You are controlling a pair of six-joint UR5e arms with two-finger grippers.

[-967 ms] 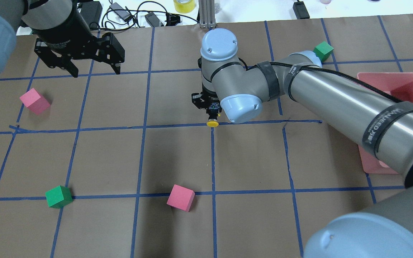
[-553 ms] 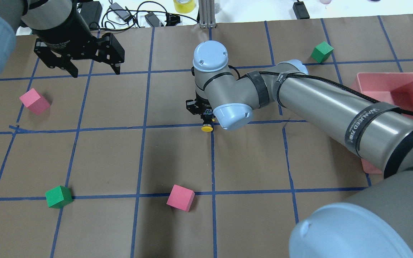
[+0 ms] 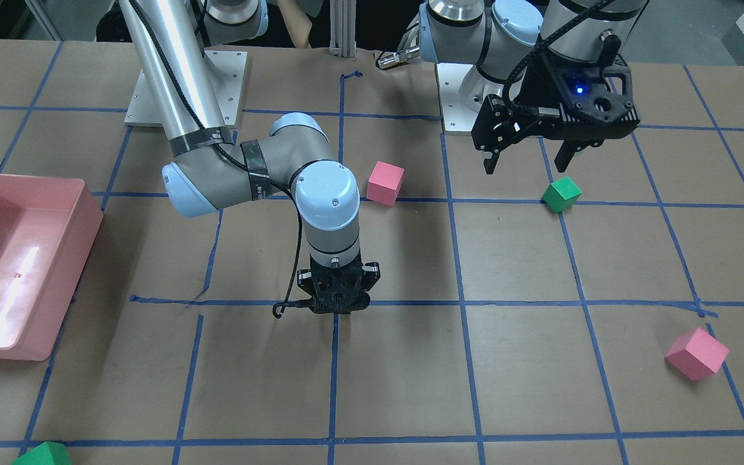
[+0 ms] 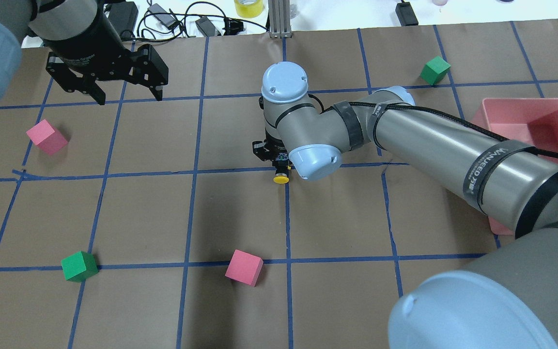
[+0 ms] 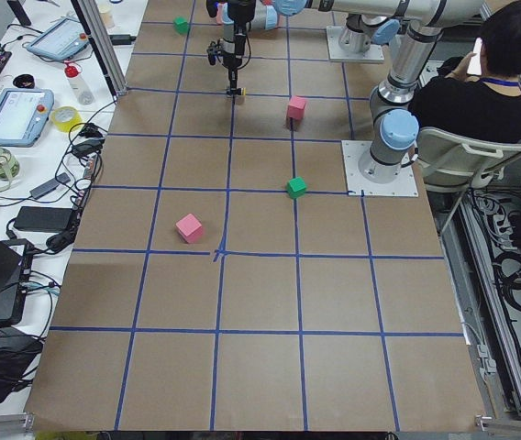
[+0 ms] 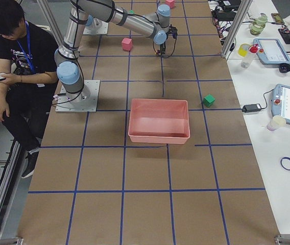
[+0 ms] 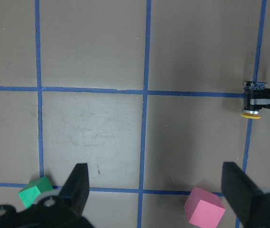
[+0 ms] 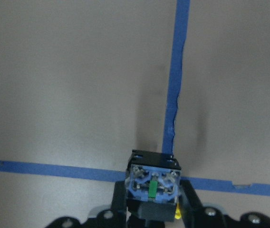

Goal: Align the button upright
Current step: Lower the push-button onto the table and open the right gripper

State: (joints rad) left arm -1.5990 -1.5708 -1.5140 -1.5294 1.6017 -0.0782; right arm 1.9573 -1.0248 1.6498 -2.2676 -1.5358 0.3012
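right gripper (image 8: pixel 151 205) pinches button (image 4: pixel 280 178) by black base, cap sideways | left gripper (image 4: pixel 129 97) spread, idle | next: open and release button on its side on the table

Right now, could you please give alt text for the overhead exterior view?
The right gripper, at the middle of the table, is shut on the button, yellow cap pointing sideways. The left gripper hangs open at upper left; a pink cube and a green cube lie nearer the camera.
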